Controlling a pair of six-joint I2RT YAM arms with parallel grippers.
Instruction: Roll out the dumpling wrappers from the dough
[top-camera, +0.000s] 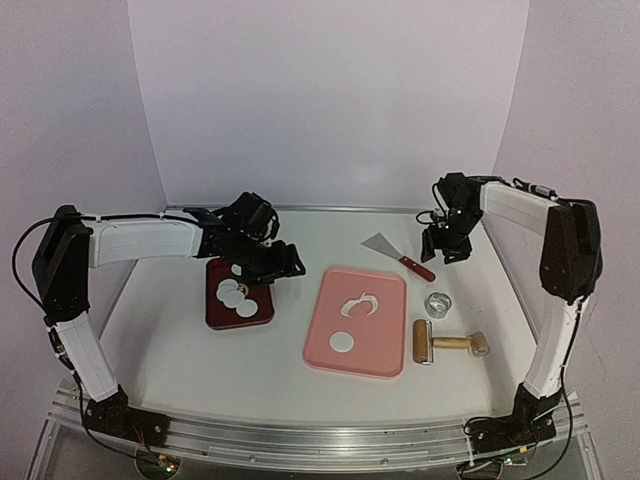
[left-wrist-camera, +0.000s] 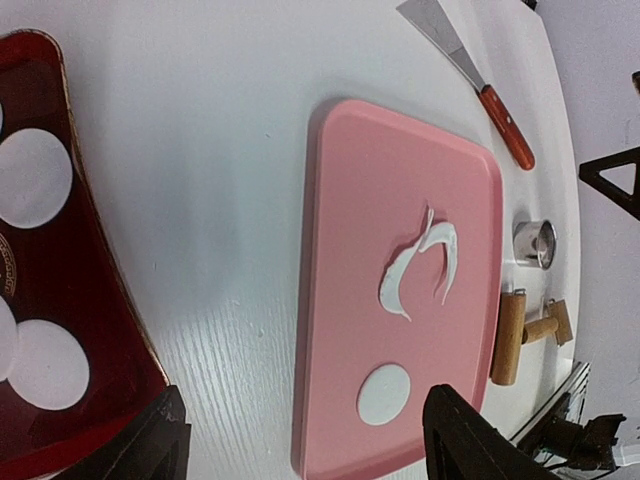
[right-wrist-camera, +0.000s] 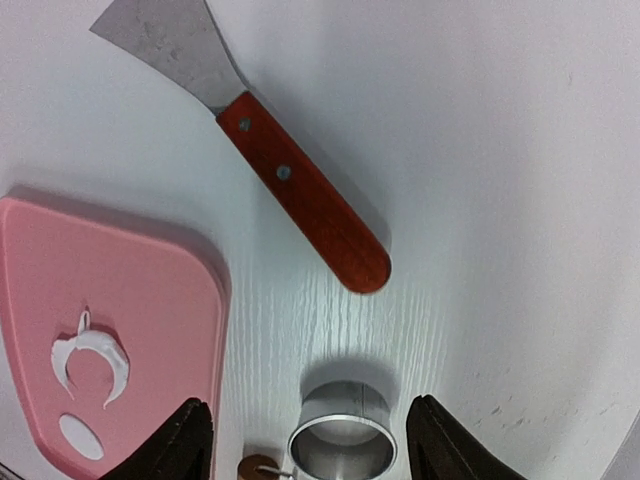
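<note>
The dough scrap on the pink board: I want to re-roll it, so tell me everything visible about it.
The dough is a thin, ragged white crescent with a round bite missing and a thin tail. It lies flat near the middle of the pink board, apart from the round disc there. Nothing else touches it.

place: robot lab cell | evidence: plain backdrop walls, white table, aluminium mounting rail

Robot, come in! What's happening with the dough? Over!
Left gripper open, empty, by the red tray. Right gripper open near the ring cutter. Dough a ragged scrap on pink board, one wrapper beside it. Nothing in the way.
</note>
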